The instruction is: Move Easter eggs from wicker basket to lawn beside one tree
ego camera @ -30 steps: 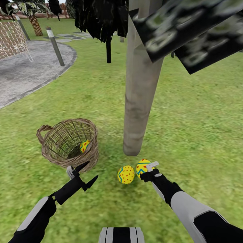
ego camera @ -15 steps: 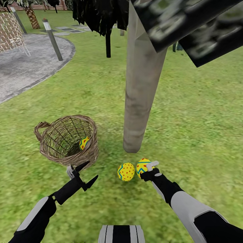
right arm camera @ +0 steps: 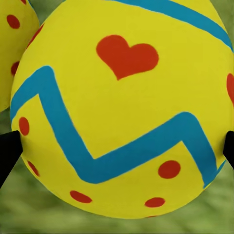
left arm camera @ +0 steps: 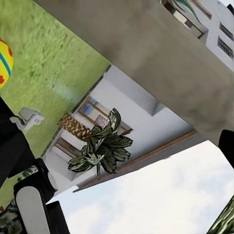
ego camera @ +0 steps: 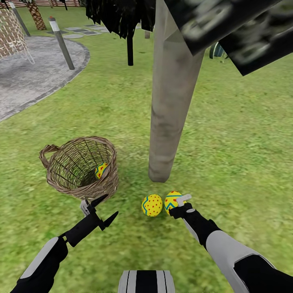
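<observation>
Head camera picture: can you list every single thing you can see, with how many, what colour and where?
Easter eggs: three, yellow with red dots and blue zigzag; one on the grass below the trunk, one beside it at the right gripper, one inside the basket.
Wicker basket: one, brown, on the lawn left of the trunk.
Tree trunk: one, pale grey-beige, centre.
Lawn: green, all around.
Patio: grey, upper left.
Posts: two, grey, at the patio edge.
Left gripper: black, open, near the basket.
Right gripper: around the second egg.
</observation>
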### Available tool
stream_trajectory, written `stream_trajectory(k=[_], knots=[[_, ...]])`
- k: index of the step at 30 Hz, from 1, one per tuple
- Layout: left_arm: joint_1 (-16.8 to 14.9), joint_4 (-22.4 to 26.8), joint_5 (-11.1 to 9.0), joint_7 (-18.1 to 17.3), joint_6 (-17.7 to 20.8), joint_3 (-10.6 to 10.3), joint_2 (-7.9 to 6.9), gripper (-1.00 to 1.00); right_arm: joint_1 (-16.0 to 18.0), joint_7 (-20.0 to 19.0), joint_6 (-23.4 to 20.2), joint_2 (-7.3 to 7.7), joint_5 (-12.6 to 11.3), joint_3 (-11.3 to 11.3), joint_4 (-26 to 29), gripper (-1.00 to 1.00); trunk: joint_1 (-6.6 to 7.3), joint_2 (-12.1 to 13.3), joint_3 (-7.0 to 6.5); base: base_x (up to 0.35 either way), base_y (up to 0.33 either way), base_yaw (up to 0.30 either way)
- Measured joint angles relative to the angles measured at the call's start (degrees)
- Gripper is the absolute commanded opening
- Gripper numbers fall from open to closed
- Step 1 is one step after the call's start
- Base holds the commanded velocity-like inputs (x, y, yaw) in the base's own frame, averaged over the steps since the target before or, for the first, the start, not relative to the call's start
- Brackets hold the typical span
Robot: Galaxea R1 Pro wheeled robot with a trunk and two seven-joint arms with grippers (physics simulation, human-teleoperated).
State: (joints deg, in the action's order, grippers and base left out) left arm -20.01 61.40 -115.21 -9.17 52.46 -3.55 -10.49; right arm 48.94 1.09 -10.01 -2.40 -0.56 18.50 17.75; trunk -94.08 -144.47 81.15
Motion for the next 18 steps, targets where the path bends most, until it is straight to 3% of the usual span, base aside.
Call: stream_trajectory(k=[18], knots=[[0.0,0.0,0.03,0.0,0.0,0.0,0.0,1.0,0.0,0.0,0.0,-0.07,0.01,0.0,0.08,-1.0,-0.18,-0.09,1.54,0.0,0.0,0.0]])
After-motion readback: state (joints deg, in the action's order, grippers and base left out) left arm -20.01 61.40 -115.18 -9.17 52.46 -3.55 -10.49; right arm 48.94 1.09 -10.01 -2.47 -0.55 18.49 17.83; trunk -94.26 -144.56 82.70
